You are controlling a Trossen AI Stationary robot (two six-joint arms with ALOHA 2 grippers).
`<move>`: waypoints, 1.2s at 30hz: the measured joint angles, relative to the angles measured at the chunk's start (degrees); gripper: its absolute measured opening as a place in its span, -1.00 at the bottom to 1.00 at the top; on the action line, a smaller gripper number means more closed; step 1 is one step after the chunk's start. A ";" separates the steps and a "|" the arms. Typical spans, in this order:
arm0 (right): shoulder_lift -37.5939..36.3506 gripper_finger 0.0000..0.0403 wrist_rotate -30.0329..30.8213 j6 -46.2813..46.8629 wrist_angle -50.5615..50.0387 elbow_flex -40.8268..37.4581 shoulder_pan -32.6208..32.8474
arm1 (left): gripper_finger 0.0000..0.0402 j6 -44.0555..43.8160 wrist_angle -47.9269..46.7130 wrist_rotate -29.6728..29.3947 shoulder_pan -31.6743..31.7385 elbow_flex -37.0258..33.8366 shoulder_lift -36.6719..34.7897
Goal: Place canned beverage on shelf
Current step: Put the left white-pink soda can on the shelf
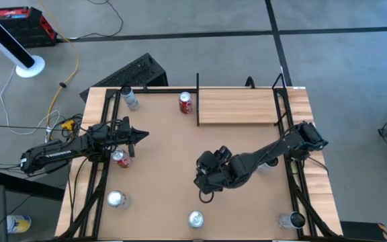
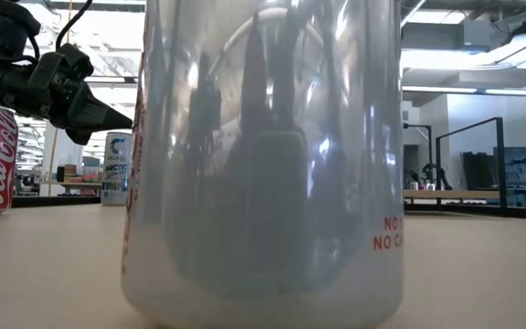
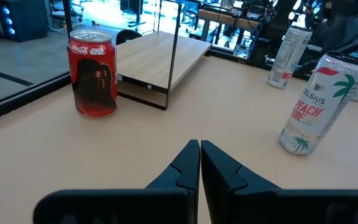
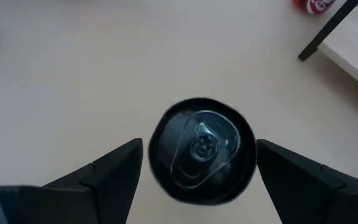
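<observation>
Still early: right gripper hovering spread around the upright black-topped aluminium can mid-table, not yet gripping, pale wood-grain shelf plank bare, left gripper pressed together, idling beside.

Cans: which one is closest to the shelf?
The red Coca-Cola can, standing right beside the shelf's black-railed end; the other cans stand farther off.

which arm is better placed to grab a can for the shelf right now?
Right. The right gripper hangs open directly above a dark-topped can, one finger on each side, and the shelf lies on its half of the table. The left gripper is shut, with no can between its fingers.
</observation>
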 joint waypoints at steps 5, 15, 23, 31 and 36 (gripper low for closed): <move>0.00 0.59 -1.78 -3.03 -0.17 0.00 -0.61 | -1.00 0.00 0.01 0.00 0.00 0.01 0.00; -0.74 0.35 -8.64 -14.37 0.12 0.13 -2.55 | -1.00 0.01 0.00 0.00 0.02 0.01 0.00; -0.85 0.35 -19.10 -42.05 0.91 1.94 -3.12 | -1.00 0.01 0.00 0.00 0.00 0.00 -0.01; -0.96 0.35 -30.46 -61.53 3.69 2.08 -7.22 | -1.00 0.01 0.00 0.00 0.00 -0.01 -0.02; -0.88 0.35 -38.51 -66.89 6.55 1.95 -11.06 | -1.00 0.00 0.00 0.00 0.00 0.00 -0.02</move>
